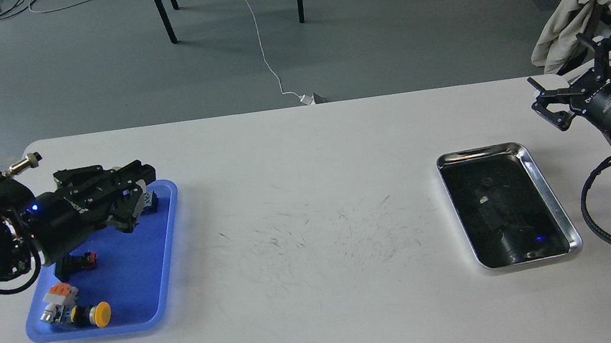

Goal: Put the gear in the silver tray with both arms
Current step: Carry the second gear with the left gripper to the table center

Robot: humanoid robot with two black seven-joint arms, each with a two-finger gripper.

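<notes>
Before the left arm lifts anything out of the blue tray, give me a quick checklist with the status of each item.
1. Silver tray free of parts: ok, only reflections show.
2. Left gripper over the blue tray: ok.
3. Left gripper holding a part: cannot tell, the fingers hide what is beneath.
4. Right gripper away from the silver tray: ok, open beside the table edge.
5. Table between the trays unobstructed: ok.
</notes>
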